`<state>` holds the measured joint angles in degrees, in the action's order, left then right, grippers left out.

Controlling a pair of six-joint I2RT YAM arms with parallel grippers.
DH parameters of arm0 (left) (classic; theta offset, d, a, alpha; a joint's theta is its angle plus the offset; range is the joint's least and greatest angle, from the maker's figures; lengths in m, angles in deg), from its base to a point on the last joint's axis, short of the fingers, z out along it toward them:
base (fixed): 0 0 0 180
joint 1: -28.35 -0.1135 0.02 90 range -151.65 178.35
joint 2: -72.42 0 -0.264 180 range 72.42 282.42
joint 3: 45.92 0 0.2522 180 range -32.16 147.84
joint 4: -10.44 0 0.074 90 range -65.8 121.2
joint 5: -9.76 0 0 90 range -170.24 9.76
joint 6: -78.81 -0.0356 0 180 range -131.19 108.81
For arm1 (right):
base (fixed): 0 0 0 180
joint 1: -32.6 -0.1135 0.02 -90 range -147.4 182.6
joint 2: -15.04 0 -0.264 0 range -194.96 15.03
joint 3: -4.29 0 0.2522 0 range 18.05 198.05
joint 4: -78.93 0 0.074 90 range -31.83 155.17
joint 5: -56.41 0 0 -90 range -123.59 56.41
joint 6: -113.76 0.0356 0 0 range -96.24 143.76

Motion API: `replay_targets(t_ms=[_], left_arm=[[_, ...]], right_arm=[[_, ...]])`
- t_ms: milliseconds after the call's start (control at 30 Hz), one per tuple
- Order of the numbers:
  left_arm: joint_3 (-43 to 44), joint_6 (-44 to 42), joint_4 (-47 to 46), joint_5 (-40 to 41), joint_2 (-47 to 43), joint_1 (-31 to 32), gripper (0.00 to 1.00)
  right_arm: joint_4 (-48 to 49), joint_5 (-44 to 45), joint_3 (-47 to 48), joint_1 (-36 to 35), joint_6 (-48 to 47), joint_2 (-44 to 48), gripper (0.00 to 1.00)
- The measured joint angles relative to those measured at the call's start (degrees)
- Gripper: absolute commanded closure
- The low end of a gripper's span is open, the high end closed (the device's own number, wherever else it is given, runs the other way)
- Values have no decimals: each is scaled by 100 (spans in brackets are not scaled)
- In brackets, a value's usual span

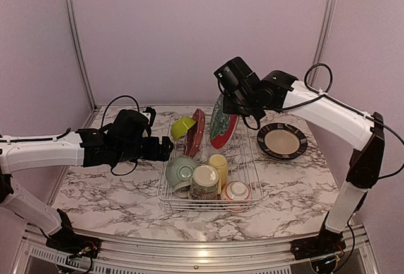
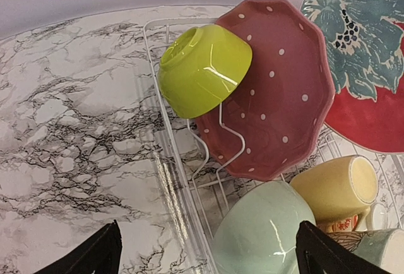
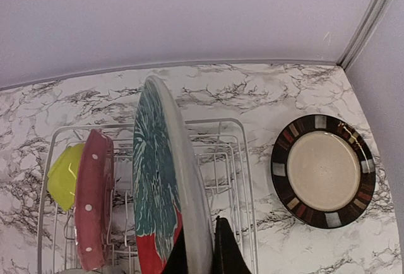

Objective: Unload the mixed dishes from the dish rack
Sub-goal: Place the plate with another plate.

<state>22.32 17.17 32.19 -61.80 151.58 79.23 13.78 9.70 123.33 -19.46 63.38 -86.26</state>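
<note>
My right arm's fingers [image 3: 222, 252] are pinched nearly shut on the rim of the round red plate with the teal flower print [image 3: 158, 179]. It is held on edge at the centre of the right wrist view, over the far end of the white wire dish rack [image 1: 203, 209]; I cannot tell whether its lower edge is clear of the wires. That thin grip worries me: glazed crockery could swivel or slip. A snag on a wire may drag the rack or knock the dotted dusty-pink scalloped plate [image 2: 271, 97] just beside it, which has the glossy lime bowl [image 2: 202, 69] resting against it. My left arm's fingers [image 2: 95, 255] stand fully spread and empty at the rack's left wall, low in the left wrist view by the pale-green glazed bowl [image 2: 262, 230]; a careless reach could shove the rack.
</note>
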Motion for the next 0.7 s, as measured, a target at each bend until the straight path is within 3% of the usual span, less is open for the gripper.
replay_targets(t_ms=[233, 333, 700], left_arm=[[11, 4, 0, -46, 0, 0, 1], [11, 17, 0, -57, 0, 0, 1], [125, 83, 0, -133, 57, 0, 1]], right_arm=[[1141, -1471, -1987, 1196, -227, 1255, 100], [1764, -2583, -2841, 1996, -245, 1921, 100], [3077, -5204, -4391, 4321, -7, 2874, 100]])
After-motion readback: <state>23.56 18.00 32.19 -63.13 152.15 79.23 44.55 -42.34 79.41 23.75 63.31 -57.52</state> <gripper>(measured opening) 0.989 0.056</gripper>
